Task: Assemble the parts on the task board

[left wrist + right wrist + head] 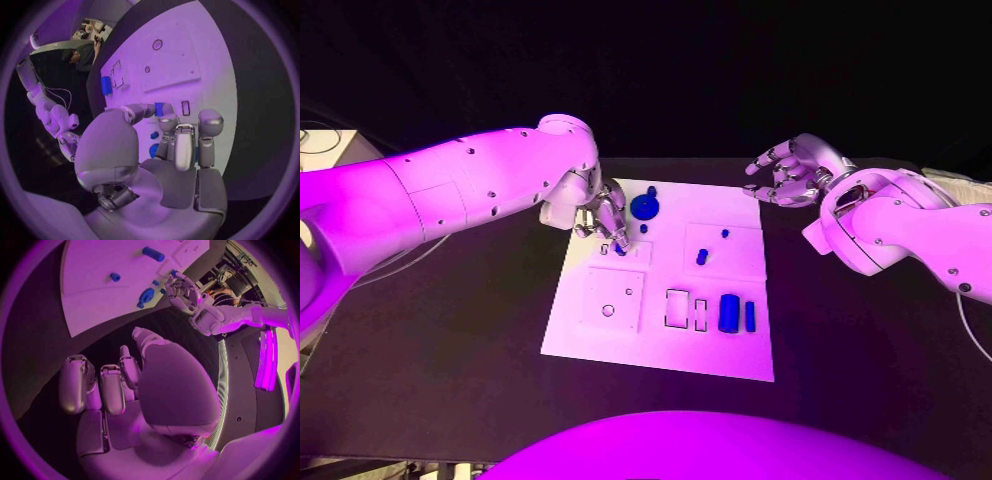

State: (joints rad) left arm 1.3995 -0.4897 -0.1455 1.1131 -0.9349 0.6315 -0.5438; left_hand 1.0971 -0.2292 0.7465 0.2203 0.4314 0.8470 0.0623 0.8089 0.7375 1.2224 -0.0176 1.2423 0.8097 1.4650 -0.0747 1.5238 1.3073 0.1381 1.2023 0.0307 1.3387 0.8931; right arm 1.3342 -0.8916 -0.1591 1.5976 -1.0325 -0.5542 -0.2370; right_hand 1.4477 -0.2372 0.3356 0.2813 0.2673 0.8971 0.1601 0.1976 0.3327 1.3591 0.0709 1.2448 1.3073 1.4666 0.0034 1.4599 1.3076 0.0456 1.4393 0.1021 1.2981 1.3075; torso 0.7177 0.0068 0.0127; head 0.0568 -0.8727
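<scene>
Black table, white task board; left hand fingers' grasp unclear, right hand loosely spread, empty.

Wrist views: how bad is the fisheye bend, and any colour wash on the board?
Left wrist view: the task board has edges that bow strongly, and it is washed violet behind the left hand. Right wrist view: same curving, pinker wash, right hand large in the foreground. Head view: board edges straight, magenta all over.

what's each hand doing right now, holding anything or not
Left hand: over the task board by the round blue part; grip cannot be told.
Right hand: open, holding nothing.
</scene>
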